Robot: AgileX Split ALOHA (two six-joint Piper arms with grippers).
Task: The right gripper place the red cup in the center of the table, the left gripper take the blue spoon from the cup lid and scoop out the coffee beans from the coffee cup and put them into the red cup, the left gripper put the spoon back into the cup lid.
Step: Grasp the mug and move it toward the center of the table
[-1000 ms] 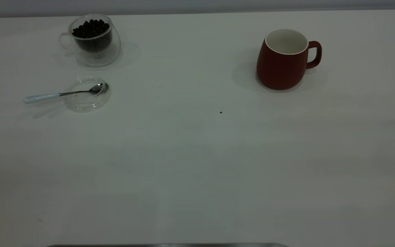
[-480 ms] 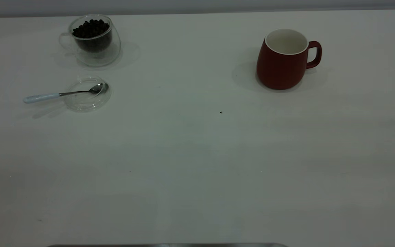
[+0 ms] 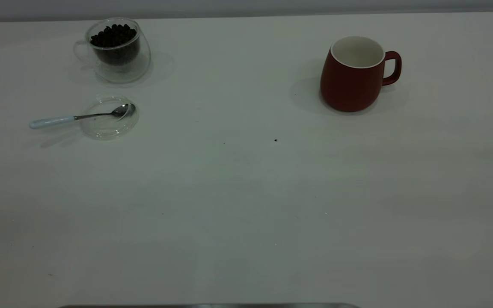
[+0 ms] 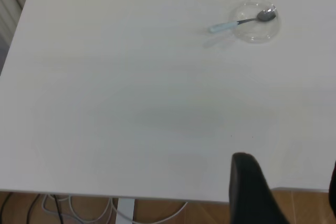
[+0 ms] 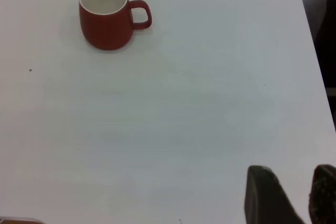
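Surface: white table (image 3: 246, 192), plain and wide, seen from above in the exterior view.
Red cup (image 3: 351, 75): upright at about two o'clock from the table's middle, white inside, loop handle toward three o'clock; nothing touches it.
Coffee cup (image 3: 116, 49): clear glass, at about ten o'clock, far corner, well apart from the red cup.
Coffee beans (image 3: 113, 35): dark heap inside the coffee cup.
Cup lid (image 3: 108, 122): just beside the coffee cup, toward six o'clock.
Blue spoon (image 3: 54, 121): metal bowl lies in the lid, pale handle sticks out toward nine o'clock.
Left gripper (image 4: 286, 192): above the near table edge, well apart from the spoon, fingers spread wide, holding nothing.
Right gripper (image 5: 289, 195): over bare table, well apart from the red cup, fingers parted with a narrow gap, holding nothing.
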